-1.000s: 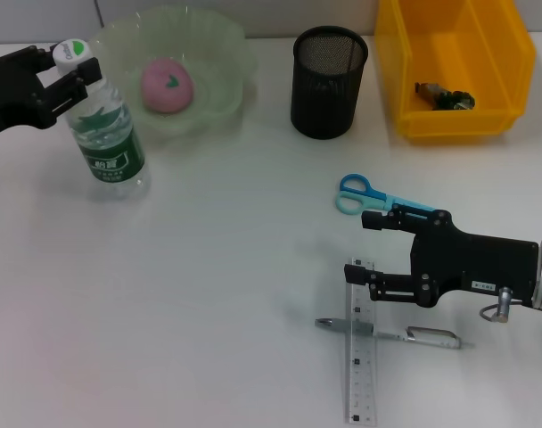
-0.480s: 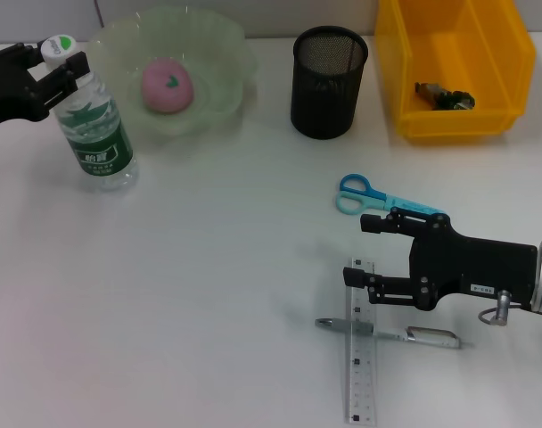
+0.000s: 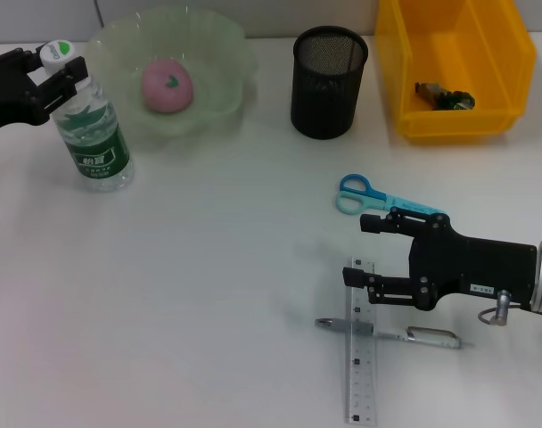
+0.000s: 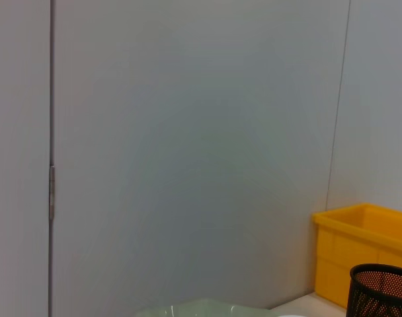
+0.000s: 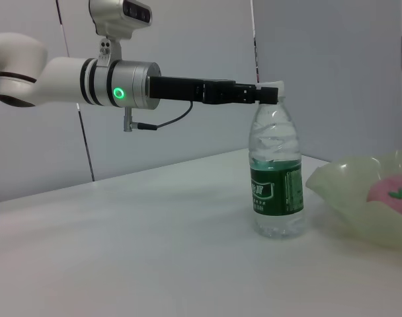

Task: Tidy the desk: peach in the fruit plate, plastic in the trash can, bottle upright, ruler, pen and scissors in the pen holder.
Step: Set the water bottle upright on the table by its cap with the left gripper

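L gripper point(image 3: 64, 64) pinching cap of bottle point(image 3: 93, 134), upright far left beside fruit plate point(image 3: 219, 53); R gripper point(image 3: 365, 251) spread, hovering betw scissors point(image 3: 378, 199) & ruler point(image 3: 361, 341); risk: uneven release tips bottle.

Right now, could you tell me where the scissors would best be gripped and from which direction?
Probably from above, across the scissors where the blue handle loops narrow toward the blades. They lie flat on the desk, handles pointing away from the right gripper, which hovers over their blade end.
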Tool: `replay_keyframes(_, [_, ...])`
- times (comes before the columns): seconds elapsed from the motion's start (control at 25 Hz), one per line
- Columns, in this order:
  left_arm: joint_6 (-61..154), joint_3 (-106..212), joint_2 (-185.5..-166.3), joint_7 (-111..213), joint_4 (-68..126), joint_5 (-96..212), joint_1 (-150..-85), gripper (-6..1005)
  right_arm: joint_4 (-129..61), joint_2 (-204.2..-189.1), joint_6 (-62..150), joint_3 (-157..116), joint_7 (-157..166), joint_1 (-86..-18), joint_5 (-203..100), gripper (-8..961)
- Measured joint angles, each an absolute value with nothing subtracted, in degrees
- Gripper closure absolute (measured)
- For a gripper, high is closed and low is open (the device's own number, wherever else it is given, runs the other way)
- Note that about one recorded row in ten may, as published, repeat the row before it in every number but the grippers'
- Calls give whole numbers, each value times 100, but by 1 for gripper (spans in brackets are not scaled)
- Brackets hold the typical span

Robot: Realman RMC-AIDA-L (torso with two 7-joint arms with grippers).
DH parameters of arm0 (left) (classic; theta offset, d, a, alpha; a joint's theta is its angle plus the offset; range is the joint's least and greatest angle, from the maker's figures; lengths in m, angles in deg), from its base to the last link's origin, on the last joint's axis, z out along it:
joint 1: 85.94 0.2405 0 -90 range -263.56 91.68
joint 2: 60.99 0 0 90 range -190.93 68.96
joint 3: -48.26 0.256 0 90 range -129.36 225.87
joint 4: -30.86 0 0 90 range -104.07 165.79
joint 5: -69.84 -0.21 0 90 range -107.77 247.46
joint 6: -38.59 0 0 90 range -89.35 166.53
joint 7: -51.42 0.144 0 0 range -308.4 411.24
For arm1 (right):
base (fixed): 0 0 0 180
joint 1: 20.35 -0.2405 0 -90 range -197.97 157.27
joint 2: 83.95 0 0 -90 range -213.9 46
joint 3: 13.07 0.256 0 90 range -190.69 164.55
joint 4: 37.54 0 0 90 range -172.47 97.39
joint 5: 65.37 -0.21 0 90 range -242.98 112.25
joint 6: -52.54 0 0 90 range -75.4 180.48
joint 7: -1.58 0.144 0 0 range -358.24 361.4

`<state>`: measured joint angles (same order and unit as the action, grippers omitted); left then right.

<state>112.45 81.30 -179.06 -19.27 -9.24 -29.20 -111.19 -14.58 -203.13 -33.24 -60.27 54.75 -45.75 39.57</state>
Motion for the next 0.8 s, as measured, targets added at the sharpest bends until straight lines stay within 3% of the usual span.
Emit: replay_keyframes(0.8, [11282, 8130, -17908, -1838, -877, -2918, -11116, 558, -1460, -20304, -3324, -6027, 5475, -4574, 3957, 164])
